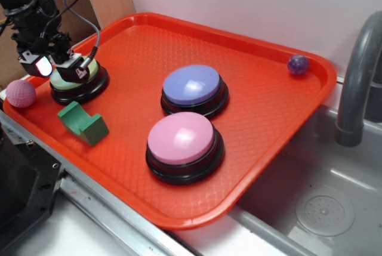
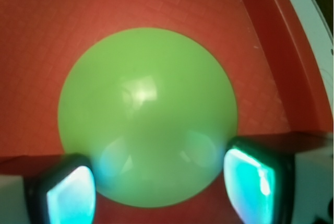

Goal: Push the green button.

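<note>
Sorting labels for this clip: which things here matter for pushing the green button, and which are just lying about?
Job: green button; hand, right over the button.

Lying about: blue button; pink button; green block; pink ball; purple ball; all on the red tray.

A toy kitchen set up as a robot lab: a grey plastic sink (image 1: 322,208) with faucet (image 1: 358,83) on the right, an orange tray (image 1: 250,125) beside it.

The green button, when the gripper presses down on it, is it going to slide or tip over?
Probably neither. The green button sits on a wide, flat black base on the textured tray, so it should stay put. Its dome looks glossy, so an off-centre gripper might skid. It likely depresses slightly.
</note>
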Robot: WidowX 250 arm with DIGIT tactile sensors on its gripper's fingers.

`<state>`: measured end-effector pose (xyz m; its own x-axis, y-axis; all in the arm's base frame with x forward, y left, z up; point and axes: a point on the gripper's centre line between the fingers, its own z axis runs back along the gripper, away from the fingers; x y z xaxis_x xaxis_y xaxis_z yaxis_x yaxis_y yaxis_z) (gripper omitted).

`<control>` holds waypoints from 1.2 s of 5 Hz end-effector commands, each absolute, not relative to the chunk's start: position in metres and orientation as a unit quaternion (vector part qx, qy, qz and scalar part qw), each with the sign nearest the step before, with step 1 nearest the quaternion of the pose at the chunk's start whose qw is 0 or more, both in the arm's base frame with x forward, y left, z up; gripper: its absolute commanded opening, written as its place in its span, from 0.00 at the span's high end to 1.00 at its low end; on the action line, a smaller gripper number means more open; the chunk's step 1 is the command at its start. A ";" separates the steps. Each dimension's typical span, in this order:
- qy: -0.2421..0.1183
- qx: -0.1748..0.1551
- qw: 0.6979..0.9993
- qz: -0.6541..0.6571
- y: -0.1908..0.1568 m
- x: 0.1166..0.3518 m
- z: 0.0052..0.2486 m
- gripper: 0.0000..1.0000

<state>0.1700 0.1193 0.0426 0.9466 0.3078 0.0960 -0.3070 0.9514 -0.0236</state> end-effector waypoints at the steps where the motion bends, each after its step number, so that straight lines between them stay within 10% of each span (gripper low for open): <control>1: -0.035 -0.013 0.991 0.128 0.124 0.167 0.105 0.00; 3: -0.071 -0.045 0.985 0.153 0.134 0.148 0.164 0.00; 6: -0.044 -0.025 0.988 0.146 0.129 0.134 0.189 0.00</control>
